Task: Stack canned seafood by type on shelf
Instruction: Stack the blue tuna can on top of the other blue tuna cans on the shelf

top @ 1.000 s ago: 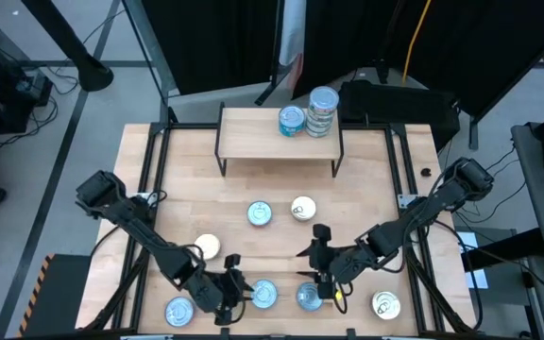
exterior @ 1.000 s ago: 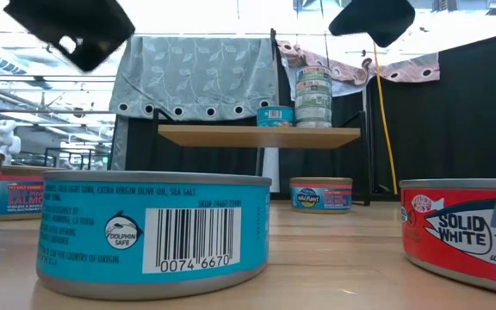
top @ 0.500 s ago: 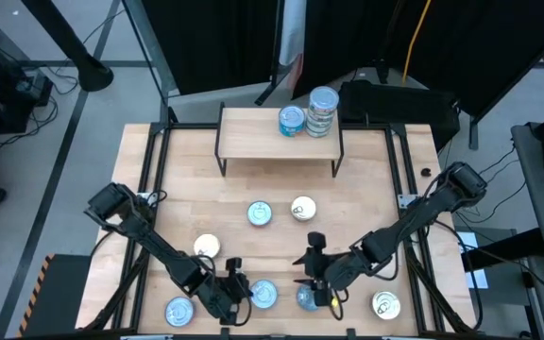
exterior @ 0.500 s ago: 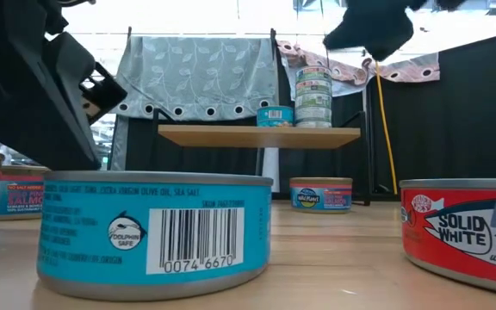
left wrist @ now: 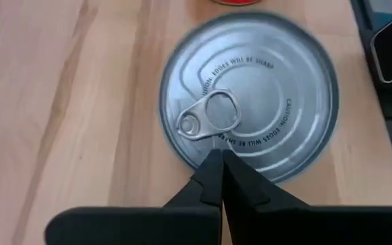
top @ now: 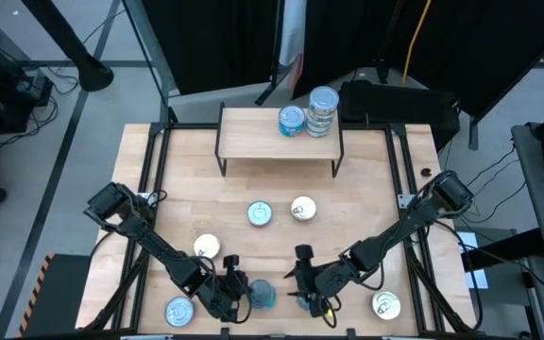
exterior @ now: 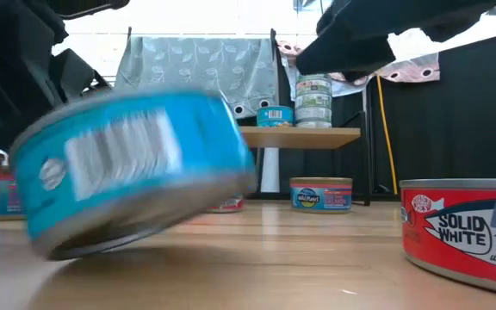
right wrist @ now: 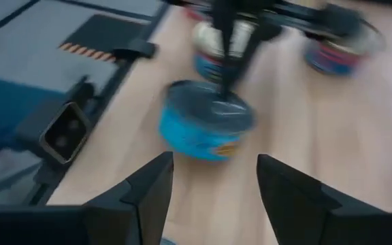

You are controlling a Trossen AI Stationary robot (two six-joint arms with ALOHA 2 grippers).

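Observation:
A blue-sided tin [left wrist: 250, 102] with a silver pull-tab lid lies near the table's front edge [top: 263, 295] and shows tipped in the low view [exterior: 136, 168]. My left gripper [left wrist: 220, 158] is shut, its tips on that lid. My right gripper [right wrist: 213, 197] stands open just right of the tin [right wrist: 206, 126], at some distance from it and touching nothing. On the shelf [top: 253, 142] at the far side sit one tin [top: 291, 120] and a stack of tins [top: 322, 109]. My left gripper presses its shut fingertips [left wrist: 213, 170] down on the tin's lid close to the rim [left wrist: 203, 153], beside the pull tab [left wrist: 206, 116]. The fingers slant down from the table's left. The tin is tilted: its left bottom edge [exterior: 54, 250] rests on the table and its right side is raised.
Loose tins lie about the table: two at the middle [top: 260, 214] [top: 302, 209], one cream-lidded [top: 207, 247], one at the front left [top: 178, 312], one at the front right [top: 385, 304]. A red tin [exterior: 468, 228] stands close to the front edge.
My left gripper has come down onto the blue tin's lid, and the tin, flat on the table before, has tipped with its right side raised. My right gripper has sunk and moved toward the table's left, nearer that tin, still open.

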